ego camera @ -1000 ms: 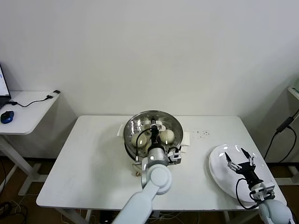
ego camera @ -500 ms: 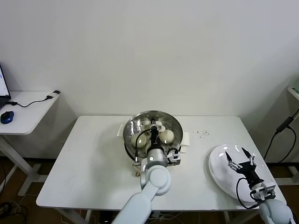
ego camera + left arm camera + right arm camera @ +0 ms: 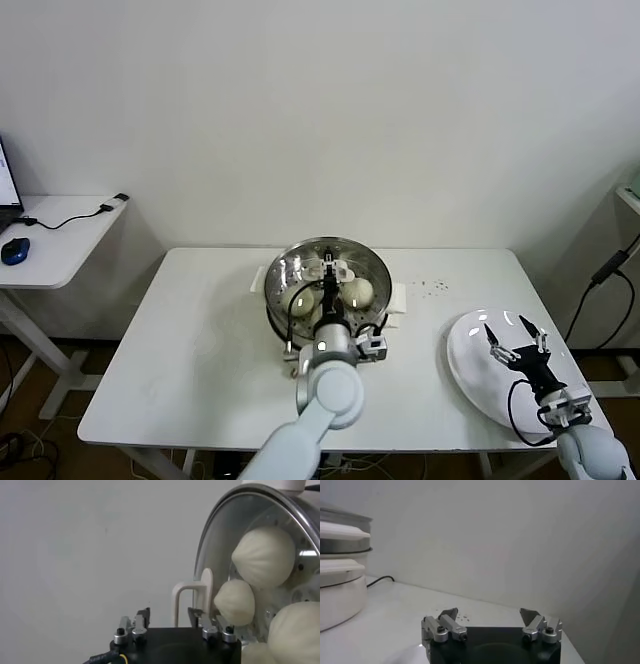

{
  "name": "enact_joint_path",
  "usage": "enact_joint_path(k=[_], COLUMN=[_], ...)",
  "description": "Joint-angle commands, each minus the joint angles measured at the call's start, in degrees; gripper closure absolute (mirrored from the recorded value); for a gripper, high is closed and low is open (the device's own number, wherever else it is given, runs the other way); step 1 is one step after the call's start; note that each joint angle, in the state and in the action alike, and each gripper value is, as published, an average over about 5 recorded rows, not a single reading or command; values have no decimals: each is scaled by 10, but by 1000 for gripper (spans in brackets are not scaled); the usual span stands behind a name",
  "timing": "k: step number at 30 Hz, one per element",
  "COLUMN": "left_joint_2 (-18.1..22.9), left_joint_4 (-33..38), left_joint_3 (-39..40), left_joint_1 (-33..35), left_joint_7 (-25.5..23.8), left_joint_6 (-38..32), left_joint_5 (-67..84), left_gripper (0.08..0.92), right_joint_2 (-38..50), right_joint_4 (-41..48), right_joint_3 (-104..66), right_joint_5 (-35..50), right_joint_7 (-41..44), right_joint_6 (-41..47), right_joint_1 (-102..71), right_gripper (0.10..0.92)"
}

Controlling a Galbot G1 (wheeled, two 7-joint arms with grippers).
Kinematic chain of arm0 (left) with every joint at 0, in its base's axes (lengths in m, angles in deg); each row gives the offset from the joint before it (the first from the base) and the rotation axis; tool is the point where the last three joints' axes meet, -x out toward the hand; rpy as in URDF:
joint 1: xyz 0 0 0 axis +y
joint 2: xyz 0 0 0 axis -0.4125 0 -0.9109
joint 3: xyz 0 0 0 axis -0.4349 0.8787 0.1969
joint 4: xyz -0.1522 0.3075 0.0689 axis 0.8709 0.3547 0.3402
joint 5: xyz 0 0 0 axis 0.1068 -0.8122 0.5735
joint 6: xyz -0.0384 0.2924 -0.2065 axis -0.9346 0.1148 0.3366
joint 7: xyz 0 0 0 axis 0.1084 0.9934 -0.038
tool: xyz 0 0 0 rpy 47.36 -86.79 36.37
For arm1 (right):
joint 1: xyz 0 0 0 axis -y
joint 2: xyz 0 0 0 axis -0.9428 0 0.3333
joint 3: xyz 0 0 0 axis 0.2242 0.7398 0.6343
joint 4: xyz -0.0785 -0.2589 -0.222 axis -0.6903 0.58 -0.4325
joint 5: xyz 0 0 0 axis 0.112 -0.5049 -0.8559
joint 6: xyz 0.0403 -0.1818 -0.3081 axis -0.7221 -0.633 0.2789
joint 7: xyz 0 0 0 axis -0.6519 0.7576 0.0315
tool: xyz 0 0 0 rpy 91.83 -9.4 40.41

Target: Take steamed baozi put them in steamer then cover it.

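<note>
Head view: lid (image 3: 327,275) is seen seated flat on steamer (image 3: 275,300), handle running side-to-side. Left gripper (image 3: 328,272) fingers are parted astride the handle; right gripper (image 3: 516,337) is spread above plate (image 3: 470,375).

White table (image 3: 200,360) holds a white plate (image 3: 470,375); side desk (image 3: 60,245) carries a blue mouse (image 3: 14,250).
</note>
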Motion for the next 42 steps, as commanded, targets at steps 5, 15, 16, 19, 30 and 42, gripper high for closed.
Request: enact_joint_path(k=[5,15,16,19,30,42], left_joint_2=[-64,-145,-151,-170,-146,-58], left_joint_4=[141,260,268,289,290,247], left_joint_3=[-1,-80,-97,-158,-442,-543], left_joint_1=[57,150,158,176,337,428], left_joint_7=[-10,84,101,167,242,191], left_joint_6=[28,10,3,-30,-337,-441], left_joint_5=[26,189,218,356,853,1044], left_gripper=[303,178,177,177,177,177], right_joint_2=[0,-3,-5,-11,-34,-44], right_joint_4=[-7,-46,-51,-65,-102,-119], right_joint_3=[0,-4,-5,-7,-10,-11], right_joint_5=[2,8,8,16,14,9], right_joint_7=[-7,-16,-17,-22,-29,-20], right_joint_6=[13,50,51,52,49,48], right_joint_1=[1,-9,-10,-16,-31,-49], right_gripper=[203,203,203,203,203,203])
